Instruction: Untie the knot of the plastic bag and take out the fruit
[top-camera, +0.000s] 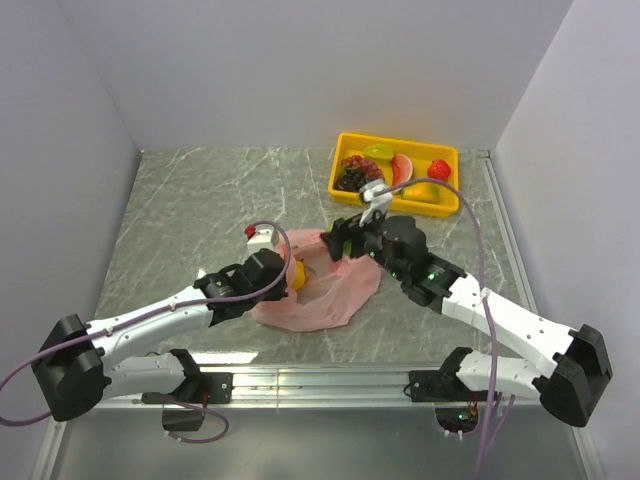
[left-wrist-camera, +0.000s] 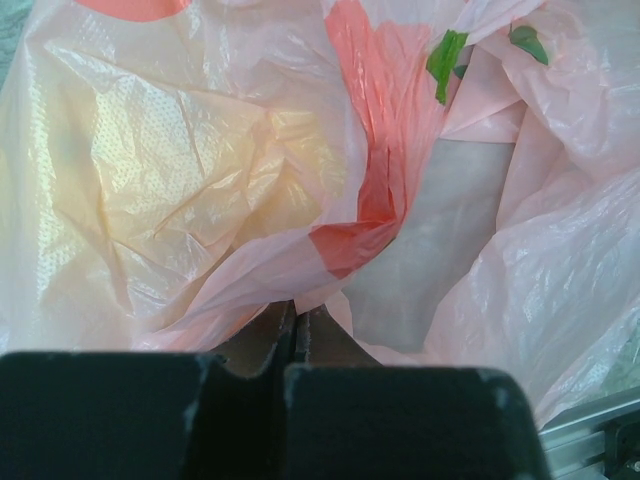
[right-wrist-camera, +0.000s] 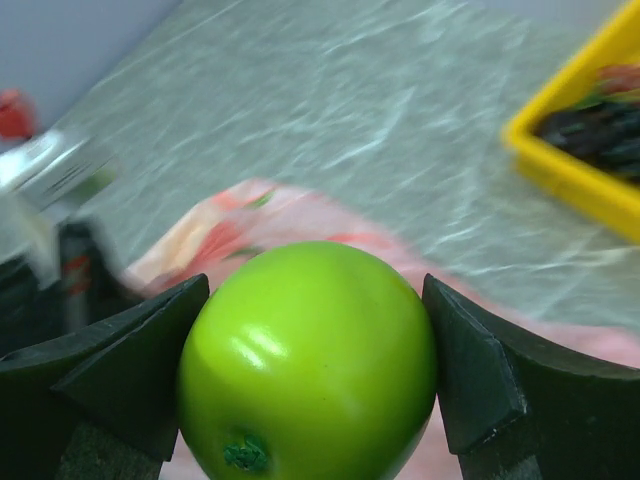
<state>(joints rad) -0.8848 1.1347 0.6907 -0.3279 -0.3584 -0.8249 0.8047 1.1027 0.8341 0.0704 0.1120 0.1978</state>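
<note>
Right wrist view: right gripper (right-wrist-camera: 312, 380) clamps a green fruit (right-wrist-camera: 305, 340) between both fingers, the fruit's lower part cut off by the frame edge. Behind it, blurred, lie the bag (right-wrist-camera: 290, 215) and a corner of the tray (right-wrist-camera: 570, 165).

Left wrist view: left gripper (left-wrist-camera: 295, 325) narrow, jaws pinching a fold of bag film. Pink plastic fills nearly the whole frame, and a yellowish mass shows dimly through it at left.

Top view: bag lies crumpled on the table (top-camera: 200, 200) between the two grippers. A yellow-orange fruit (top-camera: 298, 277) peeks out beside the left gripper, mostly hidden. Knot cannot be picked out in any view. Tray stands well apart at the back, right of centre, its contents small and hard to tell.
</note>
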